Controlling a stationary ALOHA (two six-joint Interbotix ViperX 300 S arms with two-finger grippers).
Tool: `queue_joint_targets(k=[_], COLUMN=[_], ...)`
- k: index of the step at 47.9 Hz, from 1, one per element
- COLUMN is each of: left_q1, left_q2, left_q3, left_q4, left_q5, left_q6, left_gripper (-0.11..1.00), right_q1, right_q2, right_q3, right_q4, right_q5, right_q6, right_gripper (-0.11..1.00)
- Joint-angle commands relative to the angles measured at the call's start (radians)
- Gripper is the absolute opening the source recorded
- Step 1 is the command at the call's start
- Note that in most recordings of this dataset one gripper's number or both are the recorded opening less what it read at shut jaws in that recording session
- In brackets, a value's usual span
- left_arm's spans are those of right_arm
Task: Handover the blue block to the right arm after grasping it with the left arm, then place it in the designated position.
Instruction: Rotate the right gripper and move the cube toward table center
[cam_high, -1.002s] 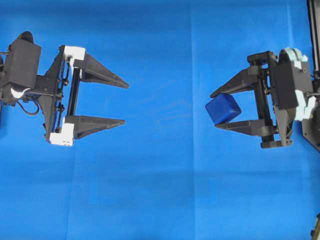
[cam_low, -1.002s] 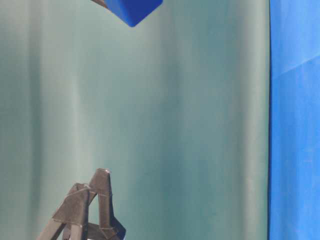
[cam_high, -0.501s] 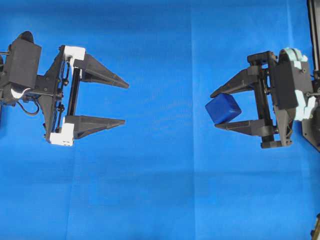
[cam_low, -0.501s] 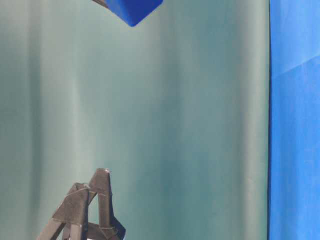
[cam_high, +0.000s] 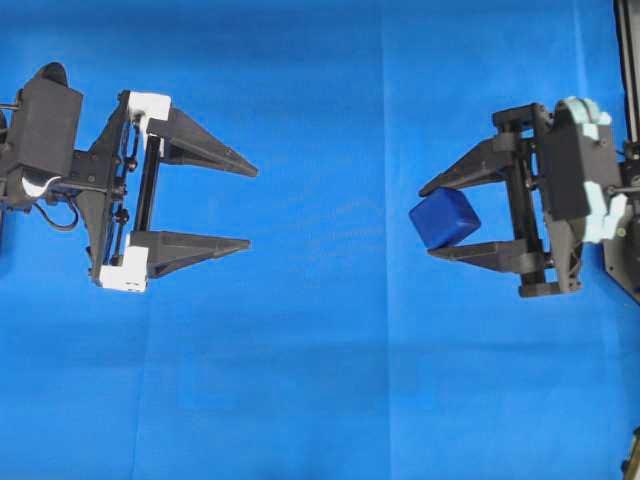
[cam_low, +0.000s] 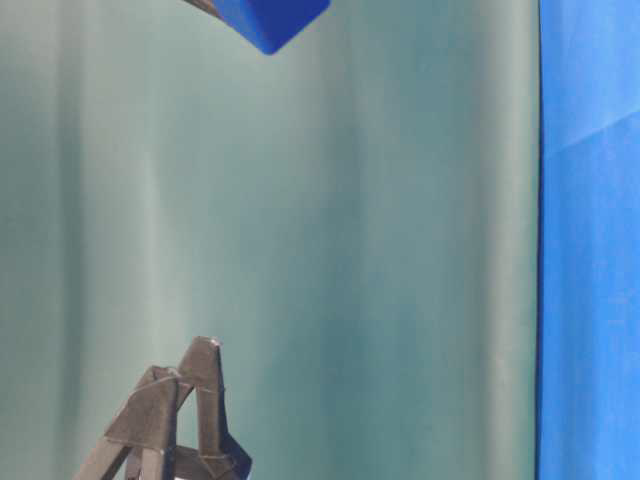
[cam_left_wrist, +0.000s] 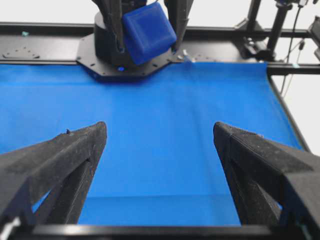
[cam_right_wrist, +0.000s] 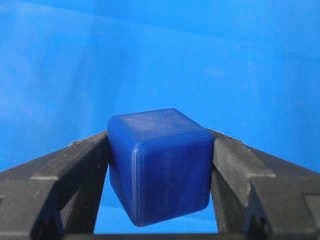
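The blue block (cam_high: 445, 219) is a small dark-blue cube held between the tips of my right gripper (cam_high: 433, 221), which is shut on it at the right of the overhead view. Through the right wrist camera the block (cam_right_wrist: 159, 165) fills the gap between both black fingers, slightly tilted. My left gripper (cam_high: 250, 207), with white brackets, hovers at the left, wide open and empty, well apart from the block. The left wrist view shows the block (cam_left_wrist: 149, 31) far ahead, above the left gripper's (cam_left_wrist: 160, 131) spread tips. At table level only the block's lower corner (cam_low: 270, 20) shows at the top edge.
Bright blue cloth (cam_high: 330, 370) covers the table. The right arm's black base plate (cam_left_wrist: 125, 62) and the frame rails stand at the far edge in the left wrist view. A pale green backdrop (cam_low: 350, 250) fills the table-level view, with black finger tips (cam_low: 175, 420) at the bottom.
The right gripper with the block has shifted very slightly left in the overhead view. The left arm has not moved.
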Motion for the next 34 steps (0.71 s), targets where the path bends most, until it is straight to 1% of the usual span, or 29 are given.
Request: queue_joint_targets(k=[1,11,22,28,34], left_q1=[0.003,0.005,0.005,0.006,0.006], left_q2=[-0.006,-0.006,-0.006,-0.006,-0.006], left_q3=[-0.026,-0.026,-0.026,-0.025,-0.025], left_q4=[0.000,0.000,0.000,-0.002,0.000], left_q5=[-0.009,-0.009,-0.008,-0.003,-0.003], left_q6=[-0.002,-0.002,-0.003,-0.005,-0.006], left_gripper=[0.92,0.92,0.92,0.92,0.92], right_q1=[-0.009,-0.034,-0.034,-0.034,-0.034], right_q2=[0.018,0.117,0.261,0.350,0.428], right_q3=[-0.014,-0.014,-0.029,-0.046,-0.064], right_q4=[-0.002,-0.002,0.003,0.023,0.031], right_q5=[-0.025,-0.115,-0.224,-0.282,-0.331], right_q6=[0.000,0.000,0.000,0.000,0.000], right_gripper=[0.43,0.43,0.43,0.43,0.43])
